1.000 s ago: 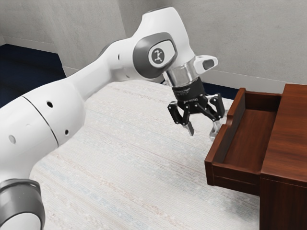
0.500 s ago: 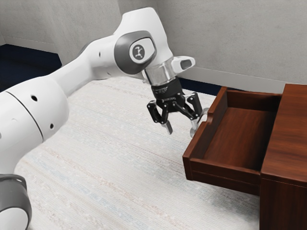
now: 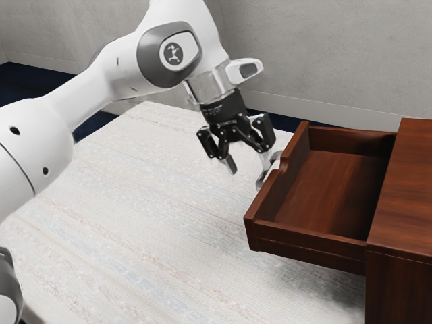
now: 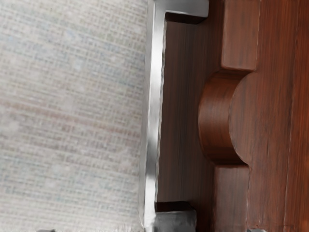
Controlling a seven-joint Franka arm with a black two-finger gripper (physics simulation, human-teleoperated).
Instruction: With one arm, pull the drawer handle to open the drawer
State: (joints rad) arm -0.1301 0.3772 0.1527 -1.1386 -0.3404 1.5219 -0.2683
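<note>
In the exterior view our gripper (image 3: 246,175) hangs at the centre of the frame, just to the left of the drawer's front panel. Its fingers are spread wide and clamp nothing. The finger towards the frame's left points down over the pale woven desk (image 3: 135,223). The other finger is right at the silver drawer handle (image 3: 265,174), and we judge it is hooked against the bar, not pinching it.

The drawer (image 3: 304,239) stands well out of the dark wooden cabinet (image 3: 405,196) at the frame's right edge. Its empty floor is open to view, so we take the task as largely done.

What matters now is how the bar lies against the pull. In the wrist view the handle (image 4: 151,116) is a straight metal bar at the middle of the drawer front (image 4: 183,96). It stands off the wood on a post at each end, and a shadowed gap sits behind it. The hand is near the lower end of the bar, with the finger line crossing the bar's long axis.

Any further travel should go square to that axis, away from the cabinet towards the exterior frame's left. We would hold the hand level. With the fingers spread, a lift or a slide along the bar could let the handle slip free.
</note>
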